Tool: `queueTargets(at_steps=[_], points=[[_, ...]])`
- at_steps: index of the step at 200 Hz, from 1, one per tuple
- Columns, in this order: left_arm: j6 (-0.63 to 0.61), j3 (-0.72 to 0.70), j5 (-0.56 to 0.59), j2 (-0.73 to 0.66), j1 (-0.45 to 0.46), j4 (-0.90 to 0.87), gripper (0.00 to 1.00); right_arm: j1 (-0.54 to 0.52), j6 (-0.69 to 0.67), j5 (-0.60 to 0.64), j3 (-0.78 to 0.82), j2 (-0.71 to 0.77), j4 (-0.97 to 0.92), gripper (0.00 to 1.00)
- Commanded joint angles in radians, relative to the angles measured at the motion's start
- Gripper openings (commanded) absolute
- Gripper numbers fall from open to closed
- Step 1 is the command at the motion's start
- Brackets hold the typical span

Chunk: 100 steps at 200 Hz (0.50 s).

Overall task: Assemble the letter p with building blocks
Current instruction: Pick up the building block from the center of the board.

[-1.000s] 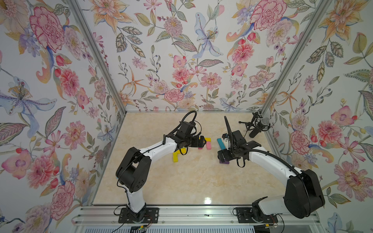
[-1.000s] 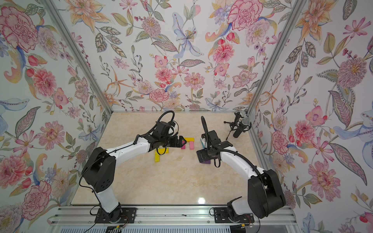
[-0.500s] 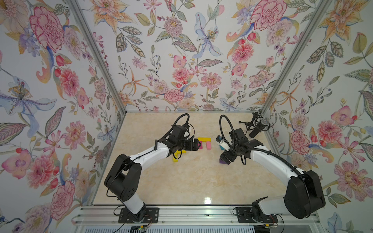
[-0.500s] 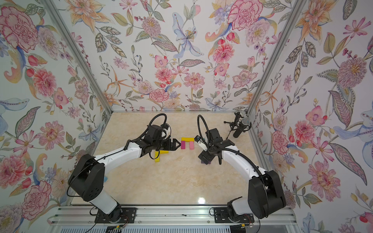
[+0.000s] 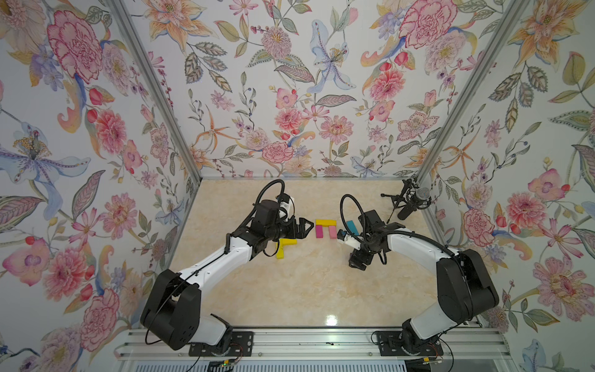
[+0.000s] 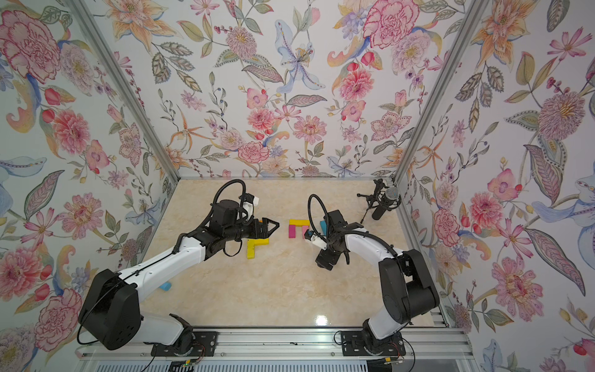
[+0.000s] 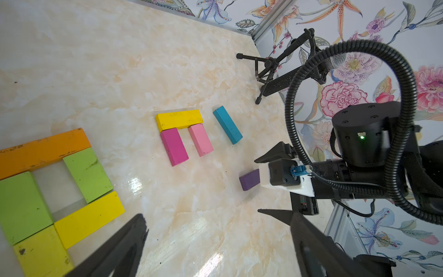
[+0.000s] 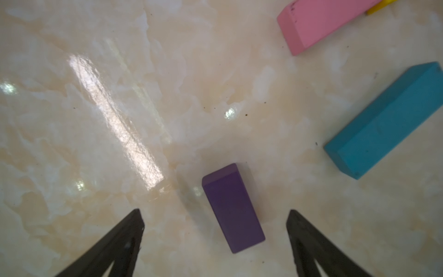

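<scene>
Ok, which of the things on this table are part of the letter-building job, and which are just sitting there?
Job: orange block; two lime green blocks; two yellow blocks touching them; third yellow block; magenta block; pink block; teal block; purple block; a blue block, partly hidden.
Lying about: microphone.

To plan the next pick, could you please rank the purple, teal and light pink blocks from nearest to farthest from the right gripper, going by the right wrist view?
1. Purple block, between the open jaws of the right gripper, untouched.
2. Teal block, off to one side, lying alone.
3. Light pink block, farthest, well ahead of the gripper.
</scene>
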<state>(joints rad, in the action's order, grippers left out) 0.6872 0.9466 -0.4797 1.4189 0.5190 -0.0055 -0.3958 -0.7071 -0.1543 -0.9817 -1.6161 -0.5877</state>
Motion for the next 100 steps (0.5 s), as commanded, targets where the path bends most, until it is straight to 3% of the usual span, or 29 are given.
queueTargets(at_steps=[1, 100], points=[[-0.026, -0.030, -0.030, -0.043, -0.028, 0.020, 0.96, -0.001, -0.026, -0.035, -0.028, -0.043, -0.038, 0.88], [-0.033, -0.081, -0.043, -0.077, -0.091, 0.019, 0.96, 0.042, -0.039, 0.096, -0.031, -0.098, -0.042, 0.77]])
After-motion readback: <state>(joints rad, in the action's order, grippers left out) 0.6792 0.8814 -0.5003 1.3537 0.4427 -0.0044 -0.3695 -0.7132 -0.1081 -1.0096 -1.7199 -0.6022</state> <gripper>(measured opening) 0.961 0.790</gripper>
